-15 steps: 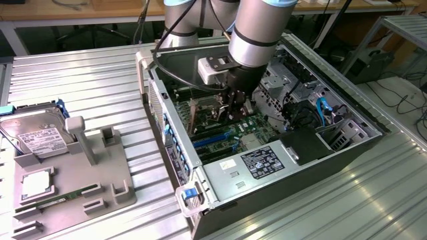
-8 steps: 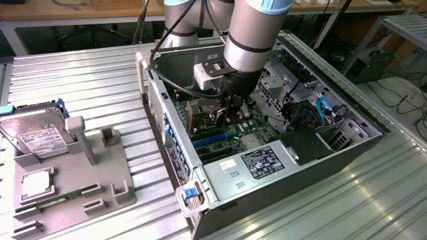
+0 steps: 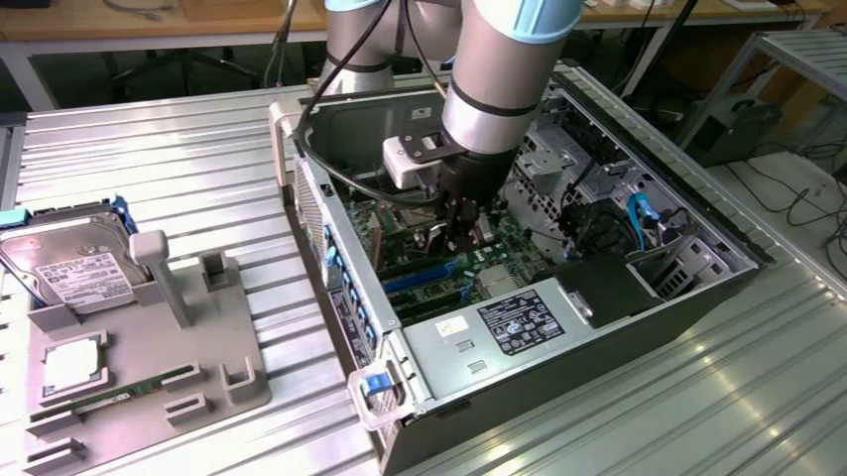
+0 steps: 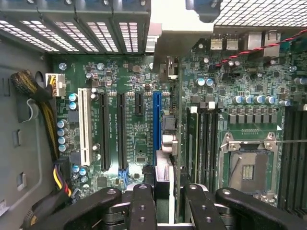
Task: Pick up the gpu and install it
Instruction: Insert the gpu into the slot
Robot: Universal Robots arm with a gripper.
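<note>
- One hand (image 4: 170, 211), clenched on one gpu (image 4: 163, 167) (seen edge-on), inside one case (image 3: 582, 327).
- One blue slot (image 4: 157, 120) just beside it.
- One hard drive (image 3: 66, 263) outside.

The board (image 4: 139, 124) was green, with one blue slot (image 4: 157, 120), one white slot (image 4: 84, 127) and black slots (image 4: 104, 132). The gripper (image 4: 170, 191) was black. The hard drive (image 3: 54, 253) was silver with a white label (image 3: 85, 280).

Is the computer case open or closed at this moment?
Open. The computer case has no side panel on top, so the motherboard shows, and the gripper reaches inside.
</note>
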